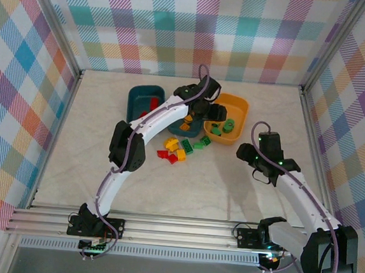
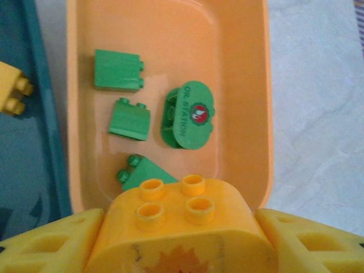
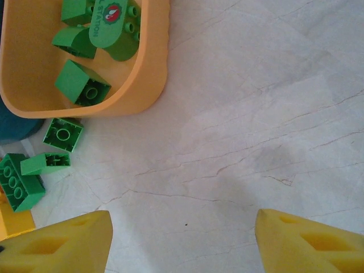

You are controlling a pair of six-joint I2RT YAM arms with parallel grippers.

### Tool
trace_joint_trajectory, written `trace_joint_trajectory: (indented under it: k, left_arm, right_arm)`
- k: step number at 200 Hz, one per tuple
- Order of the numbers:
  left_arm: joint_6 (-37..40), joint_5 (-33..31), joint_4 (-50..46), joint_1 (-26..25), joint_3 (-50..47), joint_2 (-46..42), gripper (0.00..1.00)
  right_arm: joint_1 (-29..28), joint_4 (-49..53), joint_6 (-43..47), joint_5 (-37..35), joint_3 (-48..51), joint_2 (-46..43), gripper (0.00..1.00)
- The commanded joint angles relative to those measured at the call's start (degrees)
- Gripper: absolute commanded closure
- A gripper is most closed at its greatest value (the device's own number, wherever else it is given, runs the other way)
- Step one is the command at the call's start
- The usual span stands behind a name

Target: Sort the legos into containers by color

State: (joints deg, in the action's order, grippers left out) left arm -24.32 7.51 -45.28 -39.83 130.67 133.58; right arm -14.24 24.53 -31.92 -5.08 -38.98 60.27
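- Far across the pale marbled counter (image 1: 165, 192), an orange-yellow rounded plastic tub (image 1: 241, 108) sits to the right of a dark teal plastic tub (image 1: 140, 97), which holds red bricks (image 1: 152, 102).
- At the orange-yellow tub's left end hovers the left tool (image 2: 182, 239). Its yellow fingers (image 2: 45, 250) are clamped on a yellow-orange rounded four-stud brick (image 2: 182, 219).
- Inside that tub lie a green oval piece printed "OIL STATION" (image 2: 189, 115) and three green blocks (image 2: 118, 69).
- Just beside it, a second teal tub (image 2: 34, 170) holds a yellow brick (image 2: 14, 94).
- Near and right of the orange-yellow tub, the right tool (image 3: 182, 244) gapes wide and grips nothing, above bare counter.
- Loose green bricks (image 3: 62, 135) lie just near the tub's corner, with loose red bricks (image 1: 166, 154) and yellow pieces (image 1: 180, 148) farther left.
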Motion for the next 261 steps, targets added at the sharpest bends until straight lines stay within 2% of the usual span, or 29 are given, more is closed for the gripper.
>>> trace_joint_trajectory:
  k: [1,25,62,115,143,160,171,183,200,217,244,261]
  left_arm:
    - [-0.79,-5.27,-3.14,2.66,0.58,0.05,0.48]
    - [-2.52,-4.87,-3.44,7.25,0.50,1.47,0.47]
    - [-2.14,-4.70,-4.84,10.44,2.84,4.40,0.42]
    - [-1.60,-1.72,-6.40,12.55,5.35,6.29,0.22]
    - [-0.55,2.21,-7.19,12.69,7.55,3.32,0.01]
    - [-0.91,5.28,-7.98,13.20,7.43,-0.24,0.00]
    - [-0.84,5.61,-8.43,13.50,5.90,-3.56,0.00]
    - [-1.06,4.69,-6.96,13.90,0.53,-9.42,0.00]
    - [-2.80,1.12,-1.52,14.87,-12.65,-20.20,0.00]
    - [-6.94,-3.07,3.80,16.65,-28.54,-31.16,0.00]
    - [-13.63,-1.01,14.56,20.40,-55.10,-46.87,0.00]
    - [-14.77,-3.11,15.32,21.82,-66.72,-54.06,0.00]
  right_arm:
    - [0.32,0.41,1.69,2.61,0.57,0.46,0.32]
    - [0.27,-0.40,1.84,5.08,0.70,0.93,0.32]
    - [-0.89,-1.79,3.33,10.95,-0.29,3.46,0.33]
    - [-16.61,-3.01,3.79,4.64,-7.52,12.35,0.33]
    - [-22.85,-4.32,3.56,2.82,-13.11,20.30,0.33]
    - [-25.92,-4.80,2.19,1.09,-17.02,25.36,0.36]
    - [-27.75,-4.78,1.17,0.00,-19.90,28.85,0.42]
    - [-29.55,-3.89,0.51,-2.00,-23.04,32.73,0.49]
    - [-31.81,-2.18,-0.05,-4.13,-27.90,38.49,0.54]
    - [-32.34,-1.63,-0.87,-4.18,-29.93,41.35,0.55]
    - [-32.58,-4.35,-0.53,0.76,-30.55,43.74,0.55]
    - [-33.12,-2.82,0.39,1.26,-33.00,46.28,0.54]
